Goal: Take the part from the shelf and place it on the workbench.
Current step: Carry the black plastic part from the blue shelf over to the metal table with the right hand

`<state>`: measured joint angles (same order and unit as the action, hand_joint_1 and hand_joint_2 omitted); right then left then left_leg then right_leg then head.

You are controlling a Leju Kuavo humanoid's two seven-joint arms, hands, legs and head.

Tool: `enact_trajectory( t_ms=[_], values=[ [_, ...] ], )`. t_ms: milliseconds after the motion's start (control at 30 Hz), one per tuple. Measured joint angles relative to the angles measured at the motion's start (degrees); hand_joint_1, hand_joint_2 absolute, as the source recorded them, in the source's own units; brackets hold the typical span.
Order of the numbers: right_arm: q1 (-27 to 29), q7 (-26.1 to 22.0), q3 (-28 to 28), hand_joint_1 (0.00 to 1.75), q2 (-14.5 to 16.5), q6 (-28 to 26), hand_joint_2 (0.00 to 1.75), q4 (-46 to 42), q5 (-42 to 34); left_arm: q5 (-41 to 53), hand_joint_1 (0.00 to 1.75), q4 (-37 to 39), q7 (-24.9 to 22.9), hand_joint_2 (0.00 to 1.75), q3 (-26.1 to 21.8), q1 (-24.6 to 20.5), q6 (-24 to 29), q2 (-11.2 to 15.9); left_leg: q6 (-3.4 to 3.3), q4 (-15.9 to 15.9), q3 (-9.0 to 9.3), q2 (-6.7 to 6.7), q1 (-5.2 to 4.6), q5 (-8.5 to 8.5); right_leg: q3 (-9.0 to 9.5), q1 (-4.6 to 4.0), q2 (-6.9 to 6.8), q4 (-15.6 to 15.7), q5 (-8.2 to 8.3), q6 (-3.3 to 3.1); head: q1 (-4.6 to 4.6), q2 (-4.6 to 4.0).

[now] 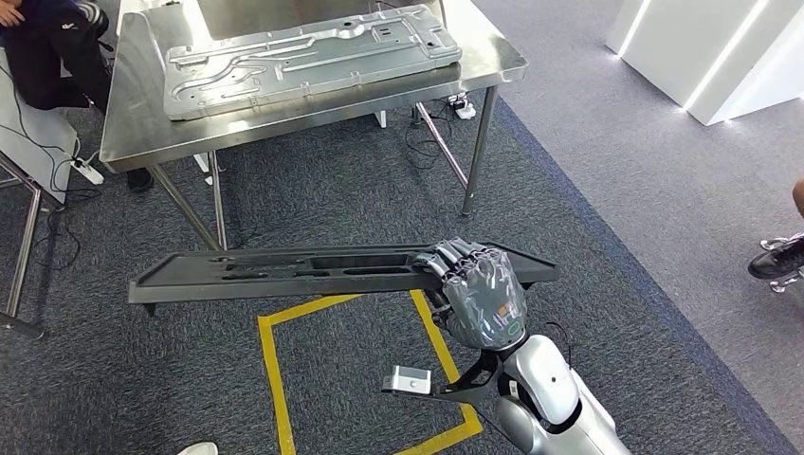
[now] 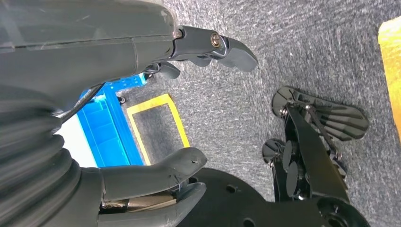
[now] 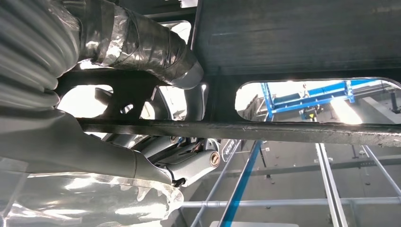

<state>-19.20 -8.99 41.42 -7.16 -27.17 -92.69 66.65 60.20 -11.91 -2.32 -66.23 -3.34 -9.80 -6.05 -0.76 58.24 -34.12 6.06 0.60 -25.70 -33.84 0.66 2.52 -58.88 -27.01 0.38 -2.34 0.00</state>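
The right robot hand (image 1: 481, 289) is closest to the robot's body, at the end of the silver arm (image 1: 545, 384). Its fingers (image 1: 462, 256) wrap over the edge of a long black part (image 1: 284, 273) and grip it near its right end. The part is flat, with long slots cut in it, and it is held about level in the air above the grey carpet (image 1: 360, 190). In the right wrist view the thumb (image 3: 142, 42) presses on one face of the black part (image 3: 302, 38), and the other fingers (image 3: 189, 163) close on the other face.

The left robot hand (image 2: 156, 109) is seen in the left wrist view. Its fingers (image 2: 227, 47) and thumb (image 2: 165, 170) are spread apart and hold nothing, above the carpet.

Under the part, yellow tape (image 1: 270, 374) marks a square on the floor.

Farther away stands a steel table (image 1: 133, 123). A silver metal panel (image 1: 313, 57) with pressed grooves lies flat on it. The black part is well apart from the table. At the far left a person (image 1: 47, 47) in dark clothes is near the table.
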Motion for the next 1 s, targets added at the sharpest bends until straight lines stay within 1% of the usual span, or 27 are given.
enact_trajectory(
  t_ms=[133, 167, 300, 333, 367, 400, 433, 467, 500, 533, 567, 600, 633, 667, 700, 733, 767, 800, 833, 867, 900, 933, 967, 1000],
  values=[
    [-0.08, 0.11, -0.01, 1.75, -0.09, 0.0, 1.75, 0.26, 0.11, 0.07, 0.0, 0.0, 0.0, 1.75, 0.0, 0.0, -0.04, 0.0, -0.01, 0.08, -0.03, 0.0, -0.05, 0.0, 0.0, 0.08, 0.0, 0.01, 0.0, 0.02, 0.0, 0.0],
    [-0.08, 0.11, -0.01, 1.75, -0.11, 0.0, 1.75, 0.31, 0.12, 0.1, 0.0, 0.0, 0.0, 1.75, 0.0, 0.0, -0.04, 0.02, -0.11, 0.25, -0.08, -0.01, -0.12, -0.06, 0.01, 0.15, 0.0, 0.08, 0.03, 0.1, 0.0, 0.0],
    [0.0, 0.15, 0.0, 1.75, -0.16, 0.0, 1.75, 0.37, 0.36, 0.15, 0.0, 0.0, -0.03, 1.75, 0.0, 0.0, -0.04, 0.18, -0.94, 0.64, -0.2, -0.1, -0.34, -0.28, 0.09, 0.35, 0.18, 0.39, 0.17, 0.66, 0.0, 0.0],
    [0.0, 0.17, 0.0, 1.75, -0.16, 0.0, 1.75, 0.35, 0.44, 0.15, 0.0, 0.0, -0.04, 1.75, 0.0, 0.0, -0.04, 0.18, -1.17, 0.23, 0.01, -0.18, -0.19, -0.08, 0.2, 0.24, 0.22, 0.51, 0.2, 0.84, 0.0, 0.0],
    [0.0, 0.19, 0.0, 1.75, -0.17, 0.0, 1.75, 0.35, 0.52, 0.15, 0.0, 0.0, -0.04, 1.75, 0.0, -0.01, -0.04, 0.17, -1.36, -0.35, 0.35, -0.36, -0.02, 0.2, 0.27, 0.15, -0.02, 0.41, 0.09, 1.02, 0.01, 0.0],
    [-0.04, 0.21, 0.0, 1.75, -0.19, 0.0, 1.75, 0.35, 0.56, 0.15, 0.0, 0.0, -0.04, 1.75, 0.0, 0.0, -0.04, 0.15, -1.61, -0.98, 0.73, -0.59, 0.17, 0.5, -0.01, 0.06, -0.48, -0.45, -0.59, 1.19, 0.03, 0.0],
    [-0.08, 0.22, 0.0, 1.75, -0.2, 0.0, 1.75, 0.35, 0.6, 0.15, 0.0, 0.0, -0.04, 1.75, 0.0, 0.01, -0.04, 0.14, -1.8, -1.51, 1.07, -0.87, 0.36, 0.75, -0.86, 0.01, -1.01, -2.48, -1.9, 1.35, 0.06, 0.0],
    [-0.09, 0.23, 0.0, 1.75, -0.21, 0.0, 1.75, 0.38, 0.6, 0.15, 0.0, 0.0, -0.04, 1.75, 0.0, 0.04, -0.04, 0.13, -1.9, -1.7, 1.23, -1.14, 0.38, 0.8, -2.3, 0.1, -1.52, -5.55, -3.67, 1.5, 0.08, 0.0],
    [-0.07, 0.25, 0.0, 1.75, -0.22, 0.0, 1.75, 0.41, 0.6, 0.15, 0.0, 0.0, -0.05, 1.75, 0.0, 0.06, -0.04, 0.13, -2.0, -1.69, 1.23, -1.36, 0.39, 0.75, -4.24, 0.19, -1.76, -9.35, -5.59, 1.7, 0.09, 0.0],
    [0.01, 0.25, 0.0, 1.75, -0.26, 0.0, 1.75, 0.48, 0.6, 0.15, 0.0, 0.0, -0.05, 1.75, 0.0, 0.07, -0.03, 0.13, -1.96, -1.62, 1.19, -1.52, 0.39, 0.63, -6.01, 0.34, -1.81, -12.71, -6.85, 1.93, 0.09, 0.0],
    [0.1, 0.25, 0.0, 1.75, -0.31, 0.0, 1.75, 0.57, 0.6, 0.15, 0.0, 0.0, -0.07, 1.75, 0.0, 0.08, -0.03, 0.14, -1.87, -1.53, 1.16, -1.62, 0.41, 0.5, -7.1, 0.52, -1.86, -14.63, -7.15, 2.13, 0.09, 0.0],
    [0.16, 0.25, 0.0, 1.75, -0.37, 0.0, 1.75, 0.66, 0.6, 0.15, 0.0, 0.0, -0.08, 1.75, 0.0, 0.09, -0.02, 0.14, -1.7, -1.38, 1.17, -1.65, 0.45, 0.34, -7.05, 0.73, -1.9, -14.32, -6.22, 2.33, 0.09, 0.0],
    [0.18, 0.26, 0.0, 1.75, -0.42, -0.01, 1.75, 0.73, 0.6, 0.15, 0.0, 0.0, -0.08, 1.75, 0.0, 0.08, -0.02, 0.14, -1.44, -1.12, 1.21, -1.64, 0.51, 0.13, -5.82, 0.97, -1.92, -11.82, -4.39, 2.5, 0.09, 0.0],
    [0.16, 0.26, 0.0, 1.75, -0.45, -0.01, 1.75, 0.76, 0.61, 0.15, 0.0, 0.0, -0.08, 1.75, 0.0, 0.07, -0.03, 0.14, -1.14, -0.7, 1.2, -1.61, 0.59, -0.17, -3.81, 1.19, -1.83, -7.77, -2.47, 2.6, 0.09, 0.0],
    [0.15, 0.27, 0.0, 1.75, -0.46, -0.02, 1.75, 0.78, 0.62, 0.15, 0.0, 0.0, -0.04, 1.75, -0.01, 0.05, -0.03, 0.14, -0.72, -0.21, 1.09, -1.55, 0.57, -0.54, -1.97, 1.22, -1.53, -4.2, -1.04, 2.58, 0.1, 0.0],
    [0.13, 0.27, 0.0, 1.75, -0.47, -0.02, 1.75, 0.8, 0.64, 0.15, 0.0, 0.0, 0.01, 1.75, -0.01, 0.03, -0.04, 0.14, -0.3, 0.2, 0.94, -1.47, 0.52, -0.88, -0.77, 1.21, -1.3, -1.87, -0.36, 2.29, 0.08, 0.0],
    [0.13, 0.29, 0.0, 1.75, -0.48, -0.01, 1.75, 0.81, 0.68, 0.15, 0.0, 0.0, 0.09, 1.75, -0.02, 0.02, -0.07, 0.15, 0.11, 0.47, 0.8, -1.38, 0.46, -1.16, -0.23, 1.09, -1.1, -0.75, -0.3, 1.88, 0.06, 0.0],
    [0.15, 0.32, 0.0, 1.75, -0.49, 0.01, 1.75, 0.84, 0.71, 0.15, 0.0, 0.0, 0.16, 1.75, -0.03, 0.02, -0.09, 0.15, 0.51, 0.51, 0.71, -1.29, 0.43, -1.3, -0.27, 0.87, -1.03, -0.89, -0.48, 1.36, 0.05, 0.0],
    [0.13, 0.36, 0.0, 1.75, -0.5, 0.03, 1.75, 0.83, 0.73, 0.15, 0.0, 0.0, 0.21, 1.75, -0.03, 0.02, -0.12, 0.15, 0.85, 0.43, 0.74, -1.21, 0.48, -1.39, -0.23, 0.86, -1.21, -0.83, -0.49, 0.81, 0.03, 0.0],
    [0.11, 0.4, 0.0, 1.75, -0.5, 0.04, 1.75, 0.83, 0.74, 0.15, 0.0, 0.0, 0.26, 1.75, -0.04, 0.06, -0.14, 0.13, 1.14, 0.59, 0.8, -1.61, 0.57, -1.55, -0.04, 0.84, -1.4, -0.65, -0.5, 0.35, 0.04, 0.0],
    [0.06, 0.43, 0.0, 1.75, -0.5, 0.05, 1.75, 0.83, 0.74, 0.15, 0.0, 0.0, 0.31, 1.75, -0.04, 0.05, -0.16, 0.1, 1.41, 1.4, 0.56, -2.47, 0.6, -2.06, 0.24, 0.87, -1.65, -0.46, -0.53, -0.1, 0.02, 0.0],
    [0.01, 0.44, 0.0, 1.75, -0.5, 0.06, 1.75, 0.83, 0.73, 0.15, 0.0, 0.0, 0.37, 1.75, -0.04, 0.01, -0.16, 0.08, 1.64, 3.34, -0.26, -3.52, 0.6, -3.14, 0.55, 0.9, -1.99, -0.27, -0.58, -0.52, 0.01, 0.0],
    [0.0, 0.44, 0.0, 1.75, -0.51, 0.09, 1.75, 0.83, 0.73, 0.15, 0.0, 0.0, 0.45, 1.75, -0.04, -0.05, -0.17, 0.05, 1.81, 6.44, -1.74, -4.66, 0.6, -4.67, 0.82, 0.82, -2.36, -0.18, -0.71, -0.85, -0.01, 0.0],
    [0.03, 0.44, 0.0, 1.75, -0.51, 0.13, 1.75, 0.83, 0.73, 0.15, 0.0, 0.0, 0.55, 1.75, -0.04, -0.13, -0.17, 0.05, 1.94, 10.35, -3.86, -5.36, 0.59, -6.45, 0.99, 0.69, -2.71, -0.16, -0.91, -1.07, -0.01, 0.0]
  ],
)
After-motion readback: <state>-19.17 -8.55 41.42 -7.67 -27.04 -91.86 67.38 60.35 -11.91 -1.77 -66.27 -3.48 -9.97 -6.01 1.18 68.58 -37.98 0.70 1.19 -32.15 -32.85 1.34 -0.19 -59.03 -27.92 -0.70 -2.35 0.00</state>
